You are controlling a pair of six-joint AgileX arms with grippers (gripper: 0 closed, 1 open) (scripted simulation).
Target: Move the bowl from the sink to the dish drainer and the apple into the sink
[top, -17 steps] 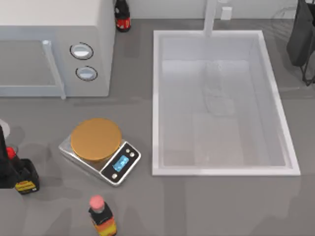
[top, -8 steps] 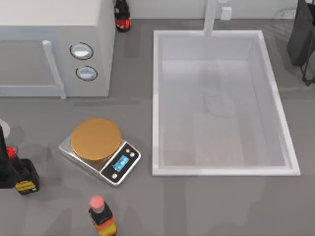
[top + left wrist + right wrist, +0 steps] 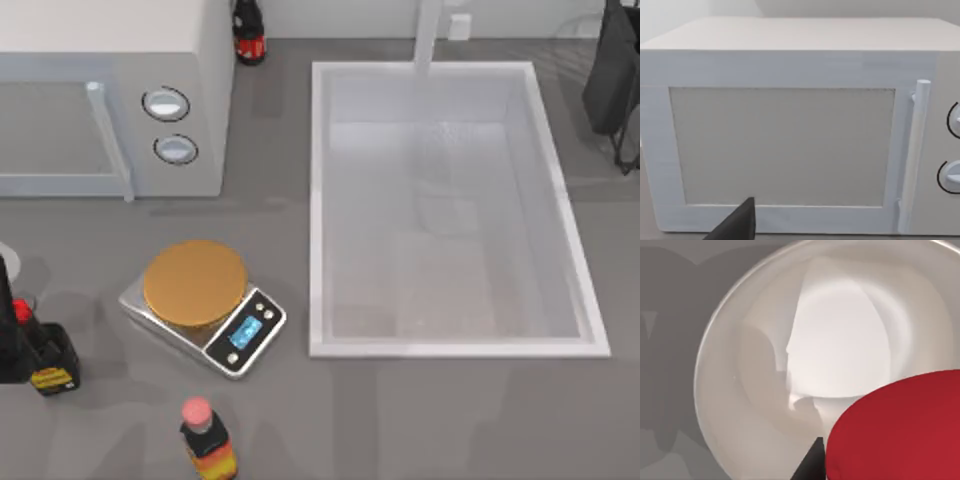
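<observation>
The white sink (image 3: 318,210) fills the middle right of the table, and its basin holds nothing. The bowl is in the right wrist view. Thin wires of the dish drainer (image 3: 578,35) show faintly at the far right corner, where my right arm (image 3: 612,70) hangs over them. In the right wrist view the red apple (image 3: 895,430) looms very close above the round white bowl (image 3: 745,390), with a dark sliver of my right gripper (image 3: 810,465) beside it. My left arm (image 3: 6,335) sits at the left edge, and its wrist view faces the microwave.
A white microwave (image 3: 110,100) stands at the back left. A kitchen scale (image 3: 205,300) with an orange top sits left of the sink. A pink-capped bottle (image 3: 205,440) is at the front, a black bottle (image 3: 52,365) by my left arm, and a dark bottle (image 3: 248,35) at the back.
</observation>
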